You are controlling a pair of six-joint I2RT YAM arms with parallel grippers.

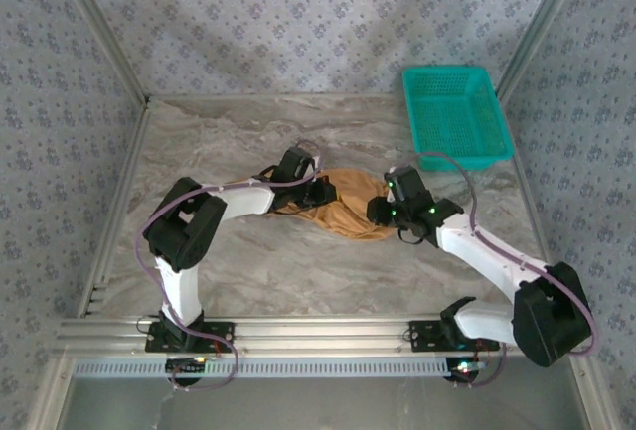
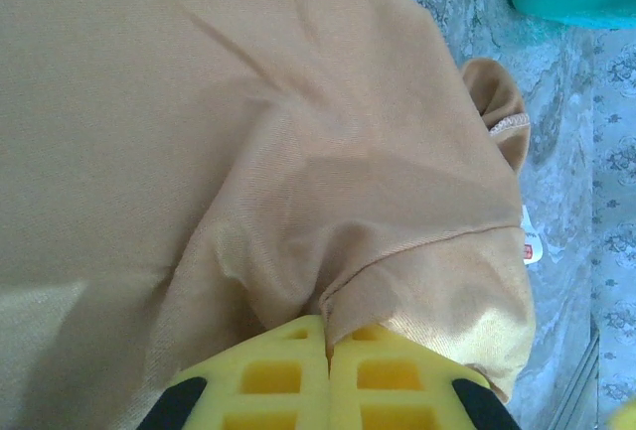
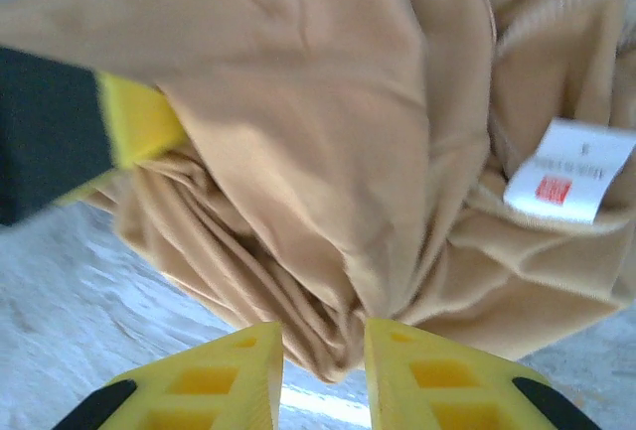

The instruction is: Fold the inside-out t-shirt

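Yellow left gripper (image 2: pixel 328 339) clamps a fold of the t-shirt (image 2: pixel 248 132); right gripper (image 3: pixel 323 351) stands parted, cloth seemingly loose between. Held one-sidedly, the bunch could slip and twist.

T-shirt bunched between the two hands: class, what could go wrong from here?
1. The left hand is shut on a thin fold of the t-shirt; a pull may slip it free.
2. The right hand stands open around a bunched wad near the white label; closing there may catch several layers and leave the cloth crumpled.
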